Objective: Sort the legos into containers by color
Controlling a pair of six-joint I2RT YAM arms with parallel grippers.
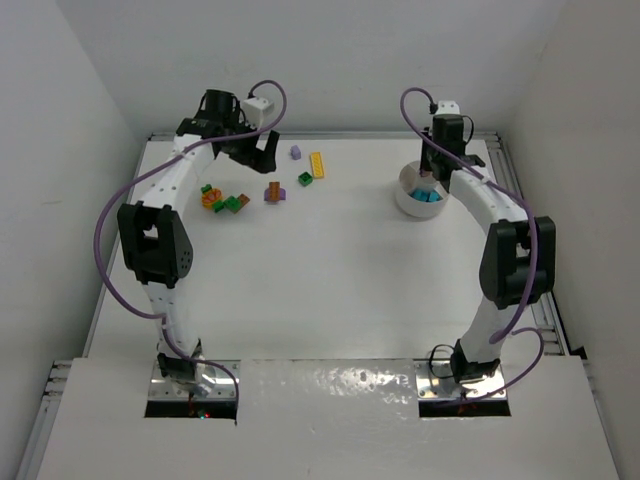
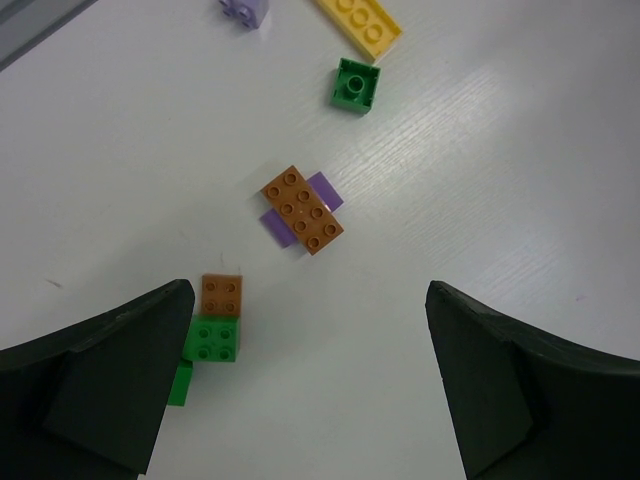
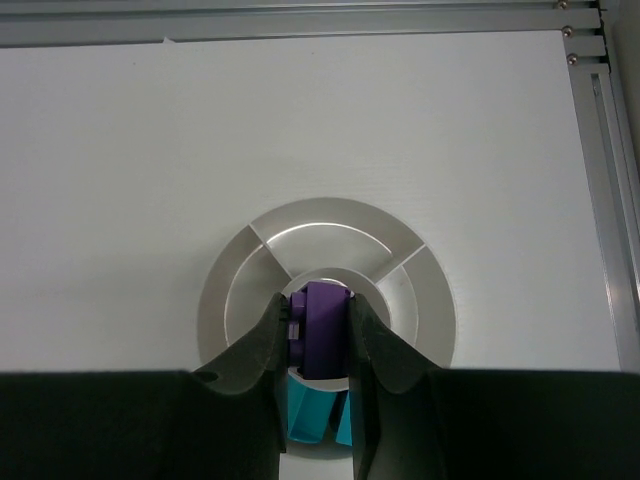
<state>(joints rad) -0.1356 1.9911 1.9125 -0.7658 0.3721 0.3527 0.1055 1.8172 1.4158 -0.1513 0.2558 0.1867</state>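
My right gripper (image 3: pixel 318 303) is shut on a purple lego (image 3: pixel 322 335), held over the centre cup of the round white dish (image 3: pixel 215 300). Teal legos (image 3: pixel 305 412) lie in the dish's near wedge. In the top view this gripper (image 1: pixel 430 176) hangs over the dish (image 1: pixel 404 200) at the back right. My left gripper (image 2: pixel 310 300) is open above bare table, at the back left (image 1: pixel 256 152). Ahead of it, a brown lego (image 2: pixel 302 209) sits on a purple one (image 2: pixel 323 187). By its left finger (image 2: pixel 120 380) lie a small brown lego (image 2: pixel 221 295) and a green one (image 2: pixel 211 340).
Farther ahead of the left gripper lie a green lego (image 2: pixel 356 84), a yellow plate (image 2: pixel 360 22) and a lavender piece (image 2: pixel 245 10). An orange-and-green cluster (image 1: pixel 214 197) sits at the left. A metal rail (image 3: pixel 600 200) borders the table to the right of the dish.
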